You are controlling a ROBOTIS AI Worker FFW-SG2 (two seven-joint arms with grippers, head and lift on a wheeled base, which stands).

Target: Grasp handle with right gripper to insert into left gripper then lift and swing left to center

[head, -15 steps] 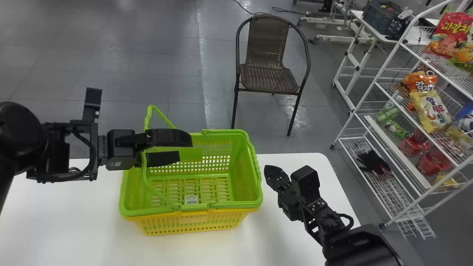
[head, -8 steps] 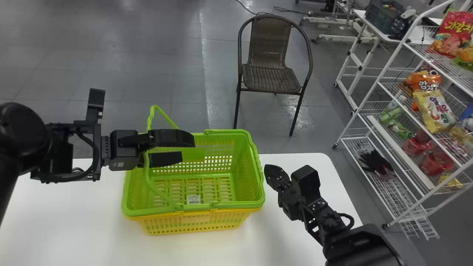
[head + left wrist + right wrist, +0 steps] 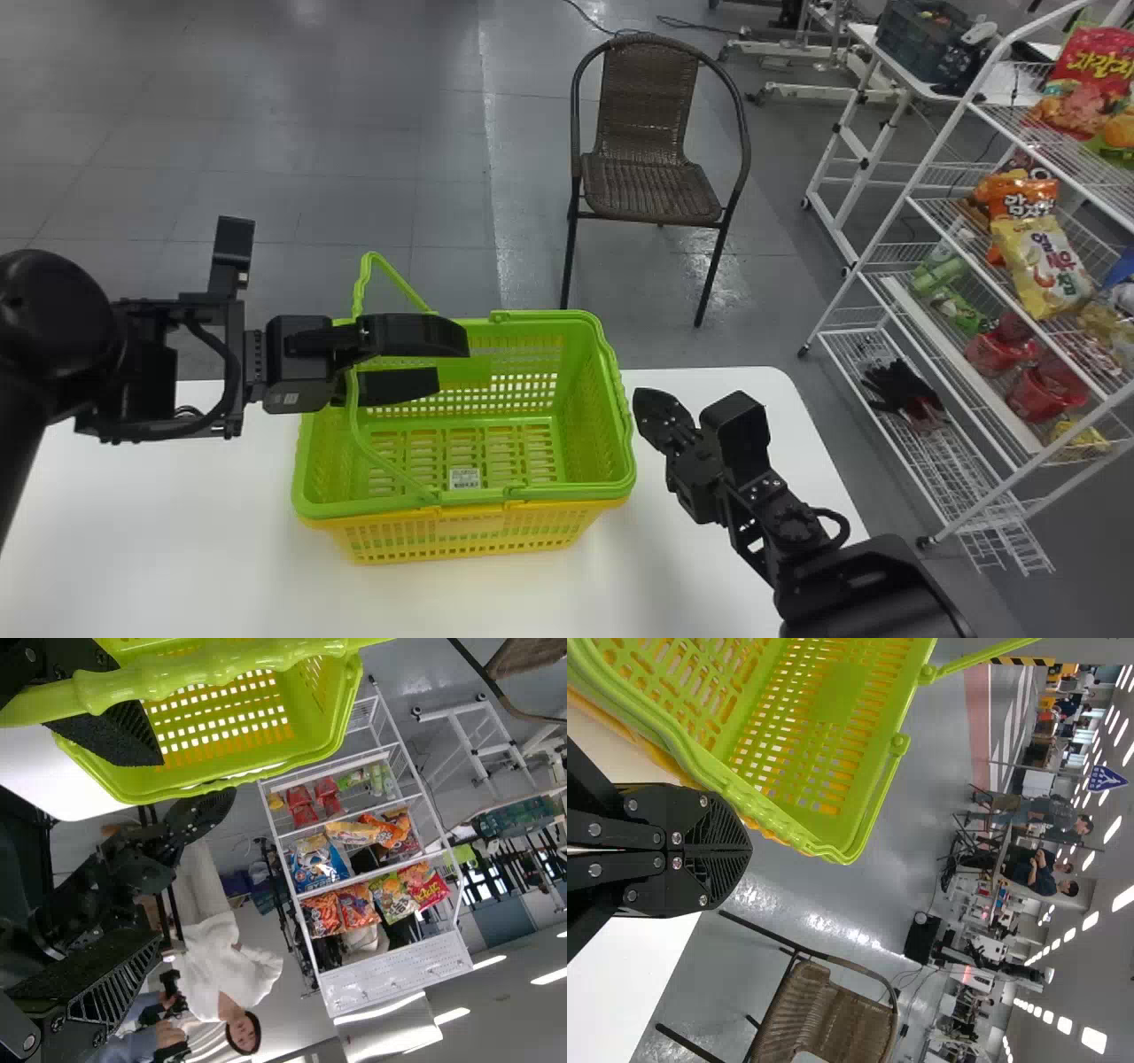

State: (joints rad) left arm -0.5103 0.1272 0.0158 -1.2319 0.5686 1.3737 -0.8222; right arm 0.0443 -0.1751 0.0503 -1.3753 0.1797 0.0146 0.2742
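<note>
The left hand (image 3: 452, 361) gapes near the handle (image 3: 208, 666); right wrist view shows right hand (image 3: 640, 400) closed.

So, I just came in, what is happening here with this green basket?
The robot has its left pincer, open, above the left part of the basket, close to the raised handle. The right pincer is shut and empty, just off the basket's right side. Neither pincer grips the handle at this moment, and the basket sits on the white table.
</note>
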